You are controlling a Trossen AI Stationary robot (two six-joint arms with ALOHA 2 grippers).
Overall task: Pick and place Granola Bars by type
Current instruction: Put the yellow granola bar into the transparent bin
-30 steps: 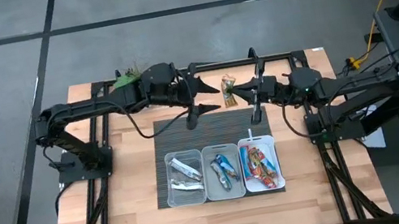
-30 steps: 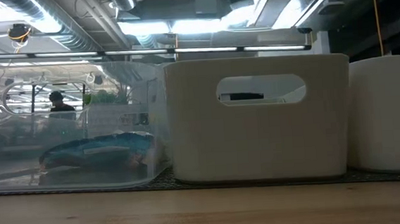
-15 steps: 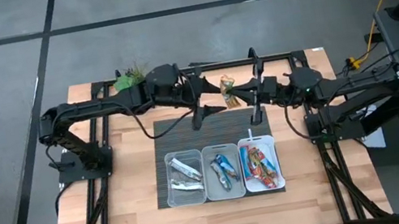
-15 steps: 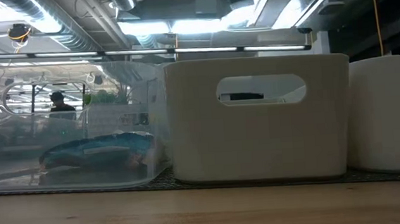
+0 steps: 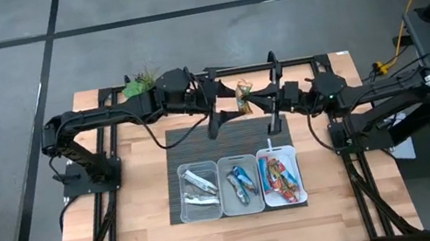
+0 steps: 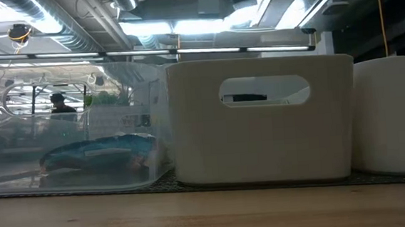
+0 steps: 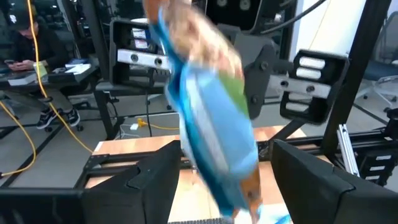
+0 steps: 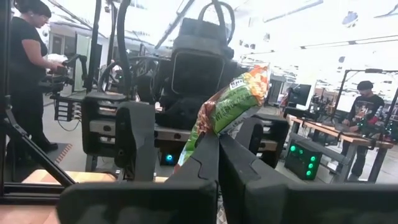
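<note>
Your right gripper [image 8: 217, 142] is pinched tight on a green-and-blue granola bar [image 8: 235, 99], gripping it around its middle. The bar sticks up tilted above the fingertips. In the high view that gripper [image 5: 257, 99] is raised at the far side of the table [image 5: 141, 231], past the dark mat [image 5: 201, 141]. The held bar [image 5: 244, 96] lies crosswise between your two arms.

Your left gripper [image 5: 225, 108] faces it from the opposite side, fingers spread wide. From the left wrist the bar [image 7: 214, 124] hangs in the gap between the two fingers [image 7: 155, 180]. The picture is blurred there, so you cannot tell if either finger touches the wrapper.

The other bars sit in three trays in a row on the near part of the mat:
- The left tray [image 5: 184, 198], which is clear, has silvery bars [image 5: 200, 183].
- The middle tray [image 5: 225, 191] has blue bars [image 5: 240, 183].
- The right tray [image 5: 298, 178], which is white, has red-orange bars [image 5: 277, 177].

The low view shows only the tray walls. A bluish wrapper [image 6: 98, 149] is visible through the clear tray.

In the room beyond the table, one person [image 7: 22, 37] is seated in the left wrist view. In the right wrist view one person [image 8: 28, 68] stands to one side and another person [image 8: 364, 109] stands at a bench.
</note>
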